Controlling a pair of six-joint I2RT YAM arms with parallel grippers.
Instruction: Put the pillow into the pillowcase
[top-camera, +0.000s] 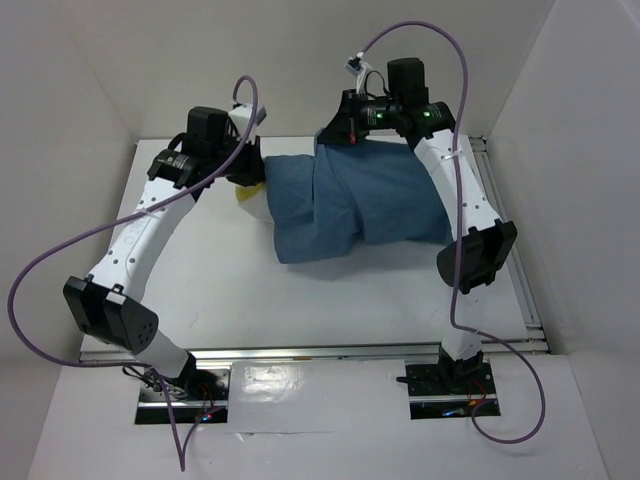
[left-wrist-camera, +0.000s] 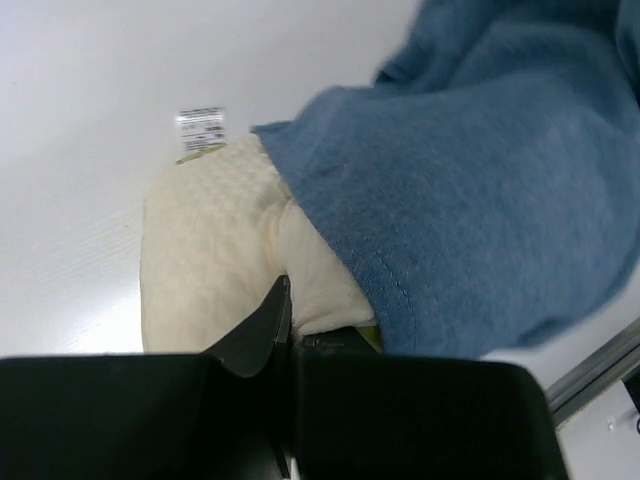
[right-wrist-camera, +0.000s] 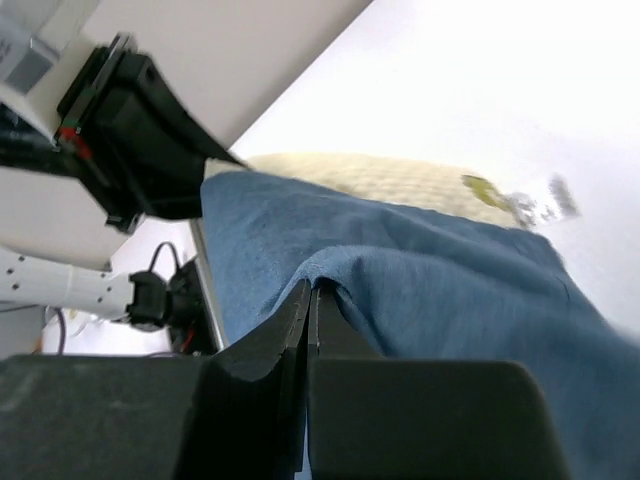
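Right now I am pinching the exposed left end of the soft cream-white rectangular pillow (left-wrist-camera: 210, 250) with the nearly closed left gripper (left-wrist-camera: 285, 305), while the right gripper (right-wrist-camera: 310, 293) is clamping tight on a fold of the wrinkled dusty-blue cloth pillowcase (top-camera: 360, 205), which is covering most of the pillow at the far middle of the white table (top-camera: 300, 300)

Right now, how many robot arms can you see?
2. The left arm reaches to the pillow at its bare end, far left; the right arm reaches over the pillowcase, far right. None looks hidden.
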